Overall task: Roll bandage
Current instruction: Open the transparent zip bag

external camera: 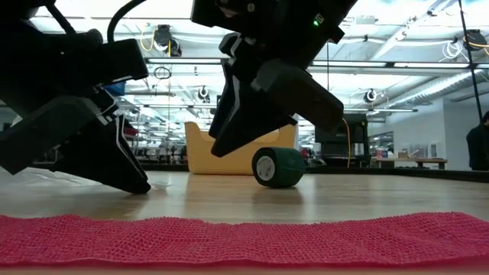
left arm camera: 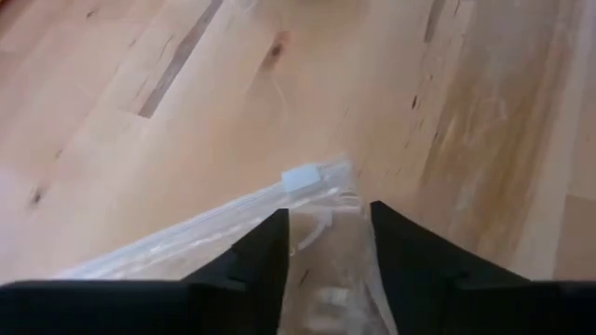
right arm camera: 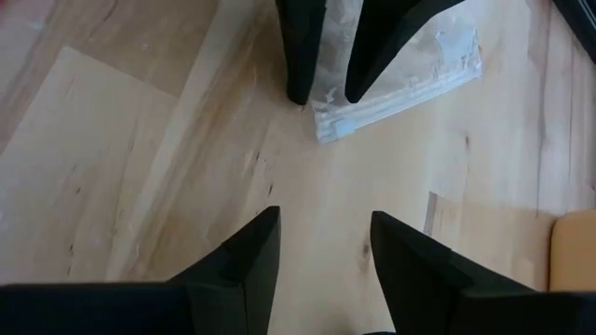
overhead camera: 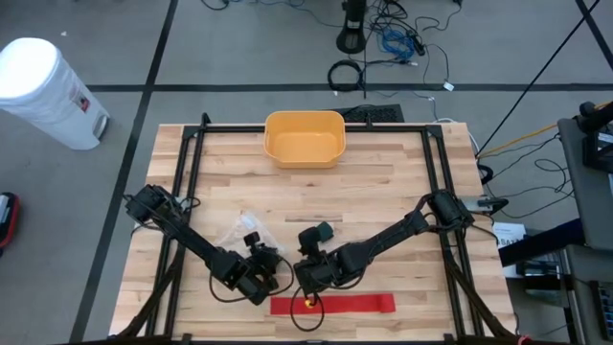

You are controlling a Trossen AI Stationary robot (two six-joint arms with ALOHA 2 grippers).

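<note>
The red bandage [overhead camera: 332, 305] lies flat and unrolled as a long strip along the table [overhead camera: 383, 192] edge at 6 o'clock in the high view; in the low view [external camera: 244, 238] an open, crinkled mesh weave is seen; it is judged light, soft, limp and somewhat grippy, liable to bunch or skew rather than slide; no fragility is expected. A hold is best taken at one short end, across the full width, so that the first fold can be turned squarely; a pinch at mid-length is judged likely to crumple it.

A rolled green bandage [overhead camera: 325, 230] lies near table centre, on its side [external camera: 278, 167]; a yellow tub [overhead camera: 305, 138] stands at 12 o'clock.

The left claw [overhead camera: 257, 280] is placed just left of the strip's left end; in its wrist view the fingers [left arm camera: 256, 256] are seen partly open, straddling a clear plastic bag [left arm camera: 307, 200]; whether the bag is truly pinched cannot be told.

The right claw [overhead camera: 308, 278] is set just above the strip's left end, at about 6 o'clock from the green roll; its fingers [right arm camera: 247, 251] are parted moderately over bare wood; nothing is held; contact with the strip cannot be confirmed.
</note>
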